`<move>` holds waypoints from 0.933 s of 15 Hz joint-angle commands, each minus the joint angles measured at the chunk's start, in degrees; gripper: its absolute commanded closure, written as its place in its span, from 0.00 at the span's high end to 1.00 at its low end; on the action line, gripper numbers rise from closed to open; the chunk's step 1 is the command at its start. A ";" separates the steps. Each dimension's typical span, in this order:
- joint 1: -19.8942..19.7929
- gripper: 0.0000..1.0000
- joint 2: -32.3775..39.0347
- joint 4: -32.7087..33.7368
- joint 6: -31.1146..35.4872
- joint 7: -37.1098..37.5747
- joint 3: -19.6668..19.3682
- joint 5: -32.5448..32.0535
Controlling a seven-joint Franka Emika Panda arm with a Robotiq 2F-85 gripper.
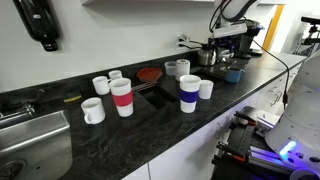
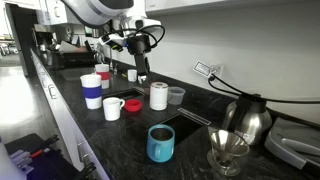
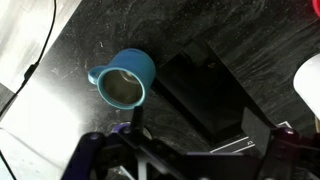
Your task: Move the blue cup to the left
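Blue cup (image 3: 124, 80) stands upright on the dark desk (image 3: 200, 30) (handle toward the desk edge). Hand (image 3: 185, 155) hangs above, apparently released, grasping nothing.

gripper (image 3: 150, 160) cut off by btm edge in wrist view, jaws unclear, white cup (image 3: 311, 85) cropped rt
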 commanded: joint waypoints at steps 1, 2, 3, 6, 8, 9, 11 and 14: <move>1.03 1.00 -0.03 0.11 -0.23 0.18 -0.64 -0.25; 1.08 1.00 -0.02 0.11 -0.23 0.18 -0.66 -0.24; 1.07 1.00 -0.03 0.11 -0.23 0.17 -0.71 -0.24; 0.30 1.00 1.12 1.13 -0.63 2.02 -1.16 0.23; -0.99 1.00 2.25 2.18 -0.71 5.03 -2.65 0.82; -1.58 1.00 2.81 2.73 -0.88 6.27 -3.66 1.04; -2.72 1.00 3.79 3.63 -1.20 8.53 -5.65 1.16; -4.48 1.00 5.24 4.24 -0.87 12.92 -7.70 -0.52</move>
